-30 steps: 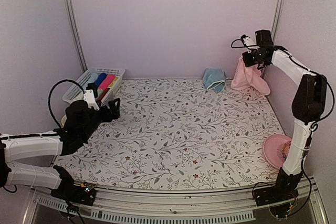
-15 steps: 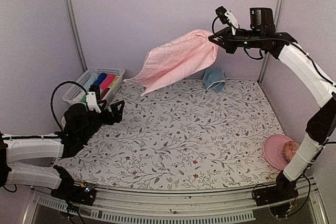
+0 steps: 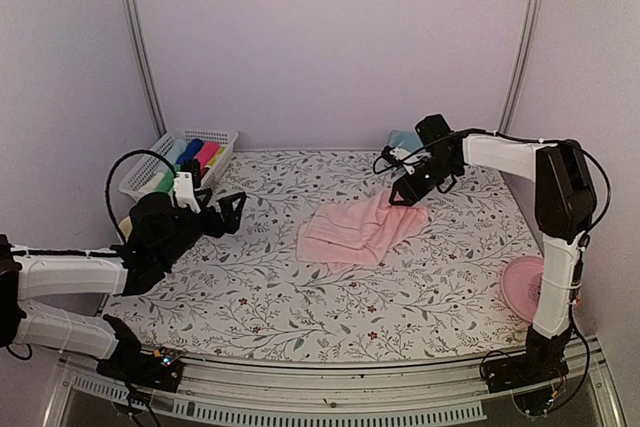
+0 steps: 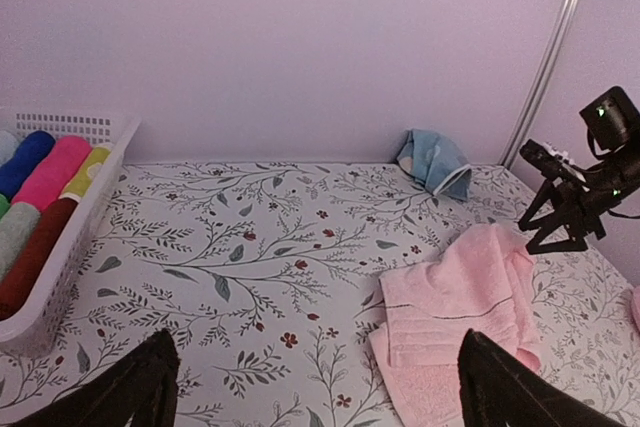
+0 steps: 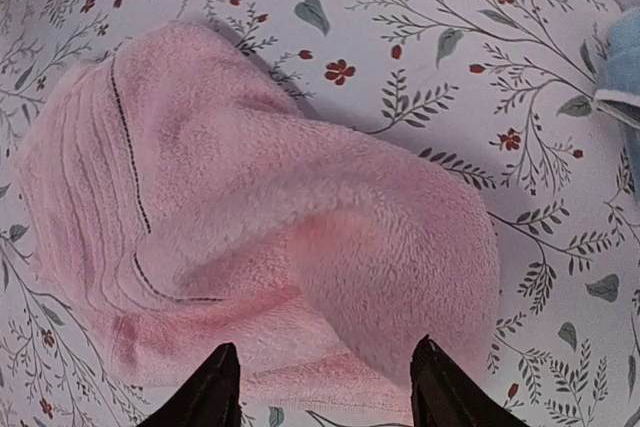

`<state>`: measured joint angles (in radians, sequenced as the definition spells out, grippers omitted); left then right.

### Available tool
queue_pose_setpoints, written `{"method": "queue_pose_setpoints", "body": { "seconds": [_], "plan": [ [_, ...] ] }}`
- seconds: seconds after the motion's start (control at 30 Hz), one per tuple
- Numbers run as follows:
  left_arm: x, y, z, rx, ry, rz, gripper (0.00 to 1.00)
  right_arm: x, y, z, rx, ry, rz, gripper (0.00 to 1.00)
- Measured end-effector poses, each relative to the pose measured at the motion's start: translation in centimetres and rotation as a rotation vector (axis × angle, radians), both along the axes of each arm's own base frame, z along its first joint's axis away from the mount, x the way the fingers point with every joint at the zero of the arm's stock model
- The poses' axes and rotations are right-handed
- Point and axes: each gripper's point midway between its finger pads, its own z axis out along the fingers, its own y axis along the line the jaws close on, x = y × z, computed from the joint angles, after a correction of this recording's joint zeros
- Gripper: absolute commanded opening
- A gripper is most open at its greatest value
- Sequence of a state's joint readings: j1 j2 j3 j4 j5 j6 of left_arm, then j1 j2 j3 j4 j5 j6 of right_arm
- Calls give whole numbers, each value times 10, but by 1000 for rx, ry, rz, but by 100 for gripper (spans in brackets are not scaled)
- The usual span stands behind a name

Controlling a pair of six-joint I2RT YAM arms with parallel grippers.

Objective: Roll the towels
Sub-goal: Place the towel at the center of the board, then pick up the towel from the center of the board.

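The pale pink towel [image 3: 358,231] lies crumpled and partly folded on the flowered table, right of the middle; it also shows in the left wrist view [image 4: 455,297] and fills the right wrist view [image 5: 300,217]. My right gripper [image 3: 408,192] hovers just over its far right corner, open, with nothing between the fingertips [image 5: 322,365]. The light blue towel [image 3: 403,139] lies bunched at the back wall behind that gripper [image 4: 436,161]. At the left, well short of the pink towel, my left gripper [image 3: 232,207] is wide open and empty [image 4: 315,352].
A white basket [image 3: 148,175] holding several bright rolled cloths [image 4: 40,187] stands at the back left. A round pink plate [image 3: 524,285] sits at the right edge near the right arm's base. Walls and metal posts close in the back and sides.
The right arm swung the pink towel from the back right corner through the air, laid it on the table's middle and opened its jaws. The left gripper edged to the right a little.
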<state>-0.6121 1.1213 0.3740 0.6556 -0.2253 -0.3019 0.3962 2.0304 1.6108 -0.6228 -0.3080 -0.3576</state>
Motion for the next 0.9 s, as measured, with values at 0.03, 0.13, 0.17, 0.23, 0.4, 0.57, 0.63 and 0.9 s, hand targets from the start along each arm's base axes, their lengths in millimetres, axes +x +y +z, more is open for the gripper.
{"method": "queue_pose_setpoints", "body": {
  "seconds": [0.03, 0.13, 0.17, 0.23, 0.4, 0.57, 0.63, 0.9],
  "plan": [
    [2, -3, -2, 7, 8, -5, 97, 0, -5, -3, -28, -2, -9, 66],
    [10, -15, -10, 38, 38, -25, 97, 10, -14, 3, -73, -60, -35, 70],
    [12, -19, -14, 50, 49, -33, 97, 12, -16, 7, -82, -79, -40, 71],
    [16, -28, -21, 75, 70, -53, 97, 13, -21, 14, -94, -116, -45, 73],
    [26, -55, -41, 142, 130, -107, 97, -1, -24, 32, -94, -194, 20, 81],
    [31, -65, -59, 181, 191, -113, 97, -25, -1, 58, -58, -302, 141, 82],
    [31, -63, -62, 182, 203, -101, 97, -33, 22, 69, -50, -365, 201, 82],
    [23, -29, -51, 116, 189, 10, 97, -68, 145, 51, -130, -530, 402, 77]
  ]
}}
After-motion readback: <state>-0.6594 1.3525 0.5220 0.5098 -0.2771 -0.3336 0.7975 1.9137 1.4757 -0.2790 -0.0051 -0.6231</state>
